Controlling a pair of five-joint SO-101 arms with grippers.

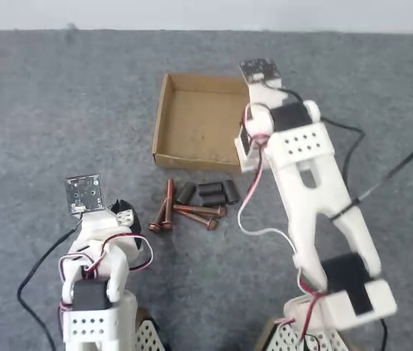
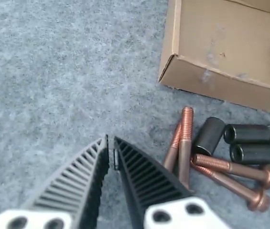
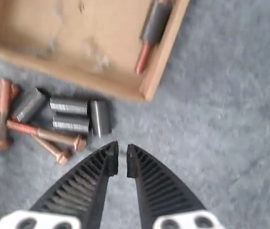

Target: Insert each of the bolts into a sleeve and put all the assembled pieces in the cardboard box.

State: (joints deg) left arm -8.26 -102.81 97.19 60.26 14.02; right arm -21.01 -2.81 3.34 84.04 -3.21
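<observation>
The right arm (image 1: 316, 190) stretches forward, right gripper (image 3: 119, 160) beside the cardboard box (image 3: 161, 62).

Open carpet (image 1: 60, 110) flanks the bolts (image 1: 191, 212); cardboard box (image 1: 191, 159) just beyond.

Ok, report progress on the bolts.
Done: one bolt-in-sleeve lies in the box. In hand: nothing; left gripper and right gripper are empty. Left: four bolts and four sleeves on the table, unassembled.

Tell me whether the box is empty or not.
Not empty. One bolt in its sleeve lies inside the box, against a side wall.
</observation>
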